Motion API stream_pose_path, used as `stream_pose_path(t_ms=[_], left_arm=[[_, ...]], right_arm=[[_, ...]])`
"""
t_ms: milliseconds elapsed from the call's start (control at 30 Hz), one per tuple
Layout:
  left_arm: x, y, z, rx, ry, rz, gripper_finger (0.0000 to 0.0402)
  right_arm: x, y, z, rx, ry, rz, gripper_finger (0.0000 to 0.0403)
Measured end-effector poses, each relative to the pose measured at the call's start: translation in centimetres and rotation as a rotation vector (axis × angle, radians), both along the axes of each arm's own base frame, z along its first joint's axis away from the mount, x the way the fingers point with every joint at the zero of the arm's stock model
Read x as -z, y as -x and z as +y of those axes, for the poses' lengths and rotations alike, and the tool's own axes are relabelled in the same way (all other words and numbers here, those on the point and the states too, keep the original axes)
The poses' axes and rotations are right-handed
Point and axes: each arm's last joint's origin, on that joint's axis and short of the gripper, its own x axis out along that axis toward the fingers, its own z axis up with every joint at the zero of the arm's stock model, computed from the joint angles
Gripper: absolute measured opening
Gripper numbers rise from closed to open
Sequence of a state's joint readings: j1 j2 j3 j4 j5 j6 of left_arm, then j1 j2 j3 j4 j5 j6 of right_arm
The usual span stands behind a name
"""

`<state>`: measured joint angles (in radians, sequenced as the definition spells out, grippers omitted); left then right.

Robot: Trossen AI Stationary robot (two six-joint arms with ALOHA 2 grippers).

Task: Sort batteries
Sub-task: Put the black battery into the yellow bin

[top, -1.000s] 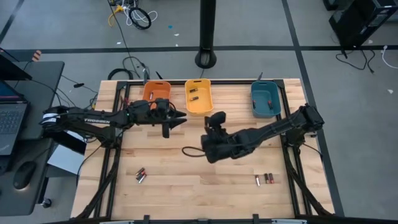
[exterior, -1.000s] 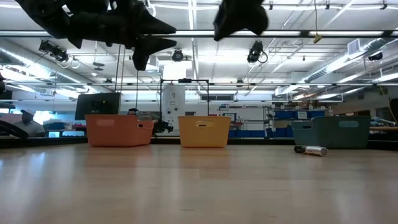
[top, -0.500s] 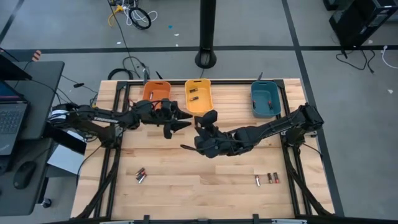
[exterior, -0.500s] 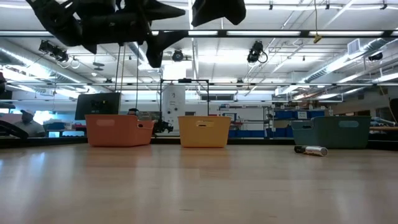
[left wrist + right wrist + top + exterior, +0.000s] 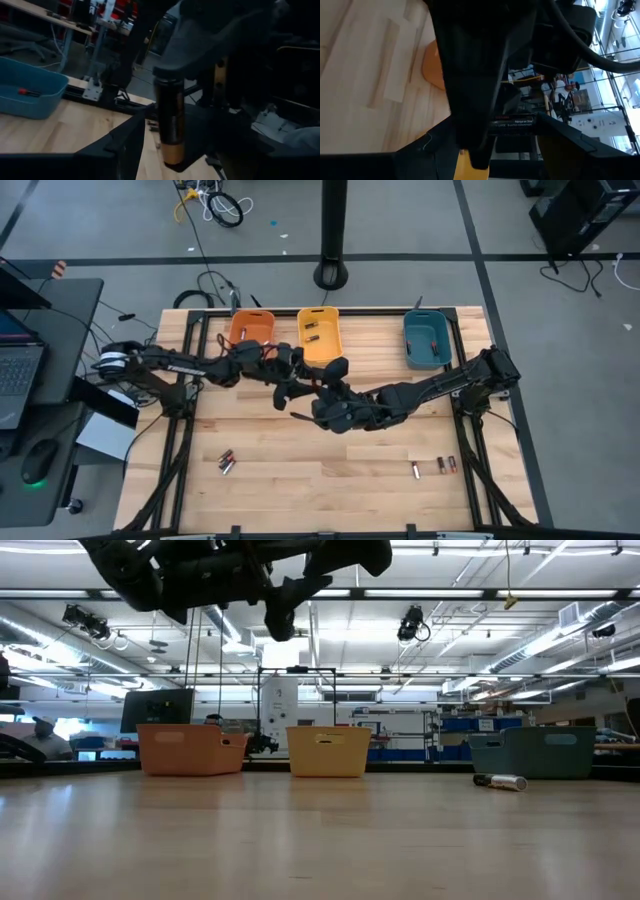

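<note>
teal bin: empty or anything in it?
Not empty. The left wrist view shows one small battery with a red end lying inside the teal bin; the high view cannot settle the count.

Almost nothing legible shows. In the right wrist view, a dark battery (image 5: 512, 121) held just beside the gripper carries a red mark and a line of small white print, perhaps a brand name, too fine to read.
</note>
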<state>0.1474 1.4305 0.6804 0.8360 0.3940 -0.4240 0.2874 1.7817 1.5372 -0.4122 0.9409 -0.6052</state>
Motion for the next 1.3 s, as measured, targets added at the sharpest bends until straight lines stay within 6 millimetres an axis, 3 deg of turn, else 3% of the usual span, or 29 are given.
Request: stream_pose_path(t_ms=[133, 500, 767, 1000, 1133, 1300], left_arm=[[-0.3, -0.1, 0.0, 0.018, -0.005, -0.018, 0.0204], [-0.3, 0.0, 0.6, 0.024, -0.023, -0.017, 0.0058], [-0.3, 0.1, 1.1, 0.023, -0.047, -0.024, 0.0056], [-0.9, 0.7, 2.3, 0.008, -0.051, -0.041, 0.0056], [-1.5, 1.6, 3.3, -0.008, -0.048, -0.02, 0.0056], [-2.2, 2.9, 5.1, -0.08, -0.078, 0.156, 0.0056]], right_arm=[[0.0, 0.0, 0.0, 0.001, -0.001, -0.001, 0.0233], [0.0, 0.0, 0.0, -0.002, -0.001, -0.001, 0.0234], [0.0, 0.1, 0.1, 0.028, -0.026, -0.037, 0.0271], [-0.2, 0.7, 0.9, 0.131, 0.075, -0.064, 0.0311], [0.2, 1.3, 1.1, 0.183, 0.107, -0.047, 0.0278], [1.4, 2.4, 0.3, 0.237, 0.02, -0.003, 0.0164]])
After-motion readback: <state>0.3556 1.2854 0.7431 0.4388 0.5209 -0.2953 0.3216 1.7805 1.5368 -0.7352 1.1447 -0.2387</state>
